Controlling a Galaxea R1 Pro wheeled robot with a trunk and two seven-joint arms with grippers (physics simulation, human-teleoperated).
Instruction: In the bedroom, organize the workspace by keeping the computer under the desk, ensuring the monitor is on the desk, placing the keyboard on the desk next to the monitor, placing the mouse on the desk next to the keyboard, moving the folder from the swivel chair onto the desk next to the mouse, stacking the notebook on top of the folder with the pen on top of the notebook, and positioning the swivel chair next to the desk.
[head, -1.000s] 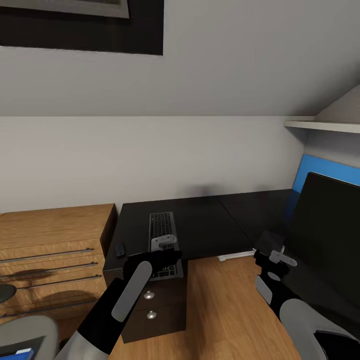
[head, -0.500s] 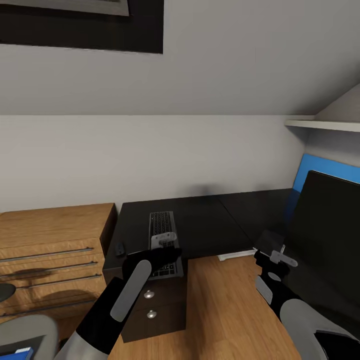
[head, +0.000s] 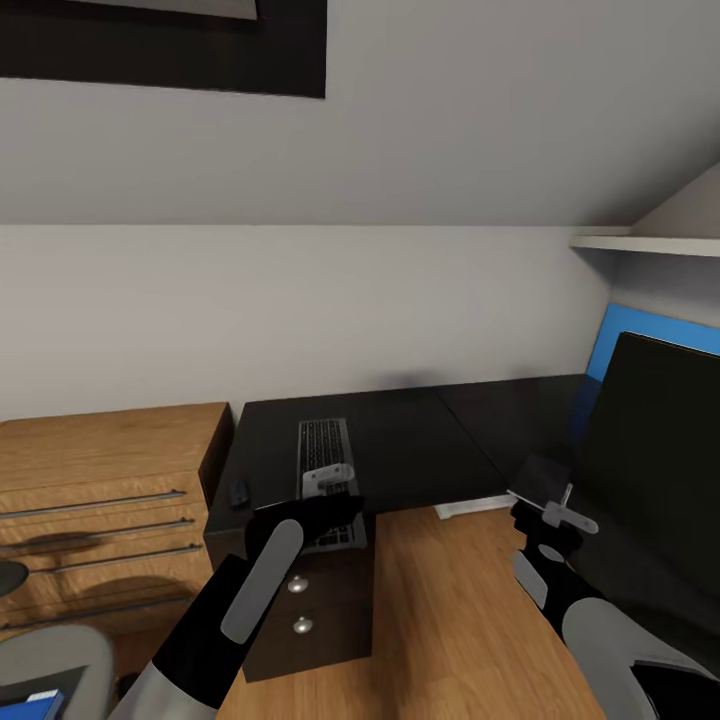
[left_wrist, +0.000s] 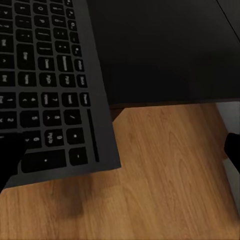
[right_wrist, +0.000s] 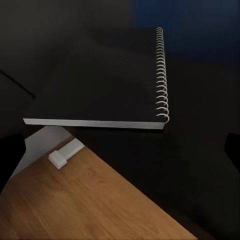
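Left jaws spread over keyboard (left_wrist: 50, 85) near end, overhanging desk (head: 420, 450).

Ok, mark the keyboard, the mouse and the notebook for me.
keyboard (head: 323, 447): head view, on the upper key rows.
mouse (head: 239, 493): head view, on its back, left of the keyboard.
notebook (right_wrist: 105, 85): right wrist view, on the dark cover.

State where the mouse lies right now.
In the head view, the mouse sits on the desk, near its left front edge, left of the keyboard.

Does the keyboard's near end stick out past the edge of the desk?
Yes, the keyboard overhangs the desk edge, with wood floor under its corner.
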